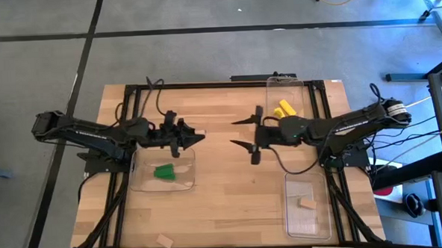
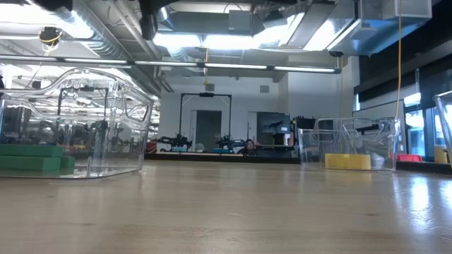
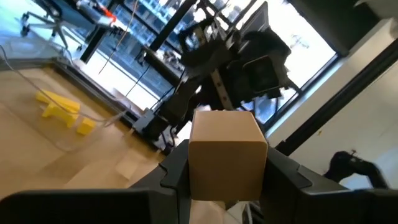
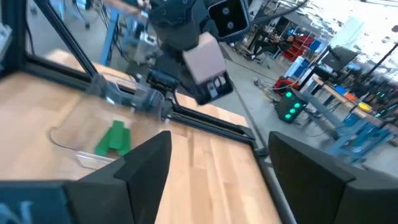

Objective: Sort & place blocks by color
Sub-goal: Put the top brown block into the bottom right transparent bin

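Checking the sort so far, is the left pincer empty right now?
No, the left pincer is closed on a plain tan block, which sits squarely between its two dark fingers.

Your widest free lane is the bare middle of the table (image 1: 224,191), between the two arms and on toward 6 o'clock. At 9 o'clock the clear tray with green blocks (image 1: 163,172) stands in the way; at 1 o'clock the tray with yellow blocks (image 1: 283,108), at 4 o'clock a third tray (image 1: 307,204). A loose tan block (image 1: 164,241) lies near the 6 o'clock edge.
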